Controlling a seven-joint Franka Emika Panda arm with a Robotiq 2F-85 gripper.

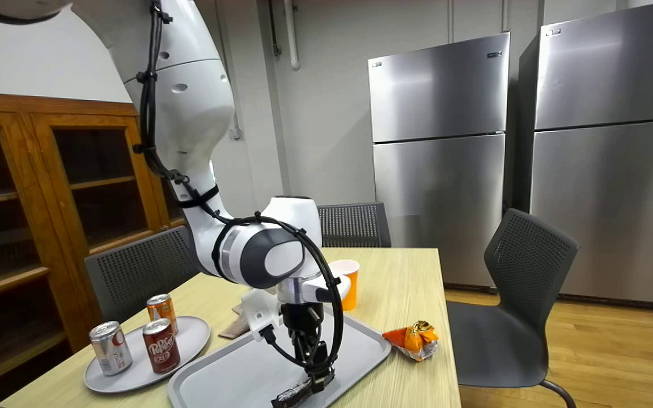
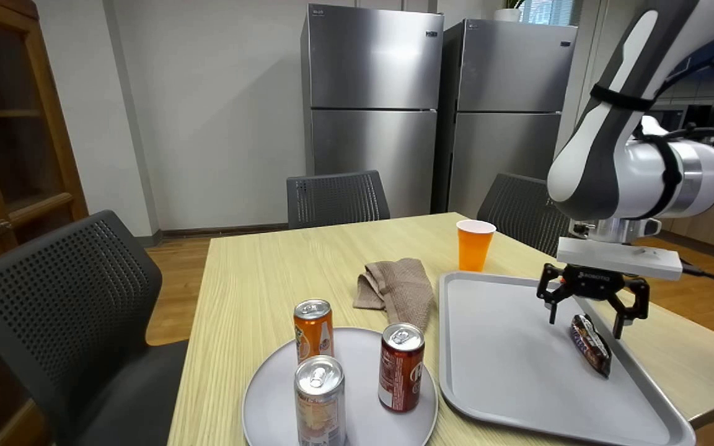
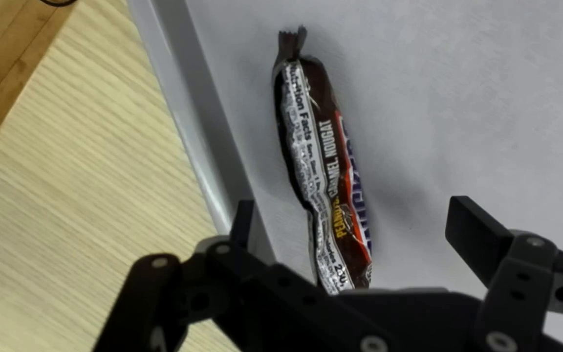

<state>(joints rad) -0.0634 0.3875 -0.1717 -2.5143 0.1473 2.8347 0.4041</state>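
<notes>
The gripper [image 2: 585,327] hangs over the tray [image 2: 506,356], its jaws wide apart; in the wrist view, a wrapped candy bar [image 3: 325,181] lies between them, on the tray near one edge. Beside the opposite edge, a plate [image 2: 361,396] holds three cans [image 2: 401,371]. An orange cup [image 2: 474,249] stands off a tray corner; a crumpled packet [image 1: 415,341] lies near the table's [image 1: 400,283] edge.

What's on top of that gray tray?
A wrapped candy bar lies on the gray tray, the open gripper over it; the tray surface around the candy bar is bare.
</notes>
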